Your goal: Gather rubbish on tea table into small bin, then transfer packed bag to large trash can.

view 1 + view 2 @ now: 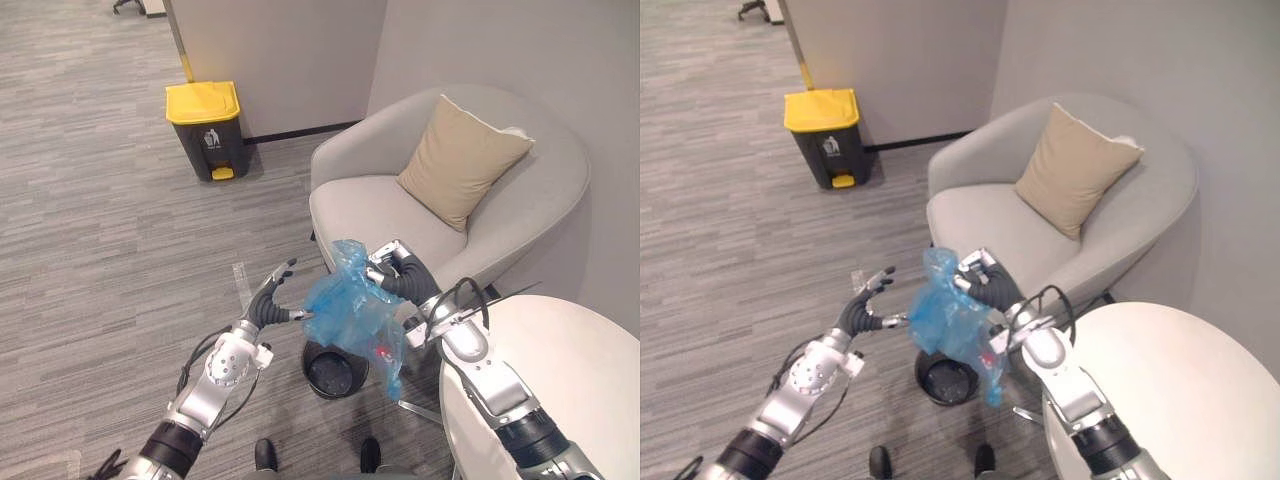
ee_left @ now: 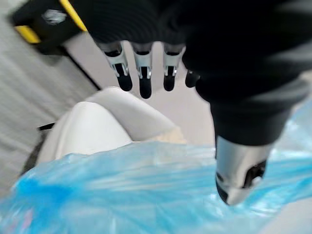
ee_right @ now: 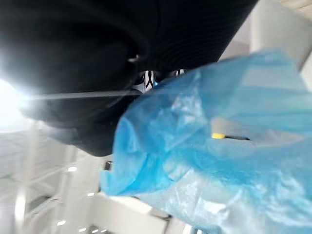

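Note:
A blue plastic bag [image 1: 352, 308] with rubbish inside hangs in the air above the small black bin [image 1: 334, 369] on the floor. My right hand [image 1: 396, 270] is shut on the bag's top, its fingers curled round the gathered plastic. My left hand [image 1: 272, 299] is open beside the bag, fingers straight, its thumb tip touching the bag's left side. In the left wrist view the bag [image 2: 146, 190] spreads under the thumb [image 2: 239, 175]. The large trash can [image 1: 208, 130], dark with a yellow lid, stands far off by the wall.
A grey armchair [image 1: 520, 190] with a tan cushion [image 1: 460, 160] stands right behind the bag. The round white tea table [image 1: 560, 380] is at the lower right. Grey striped carpet stretches between me and the large trash can. A grey partition wall [image 1: 280, 50] backs the can.

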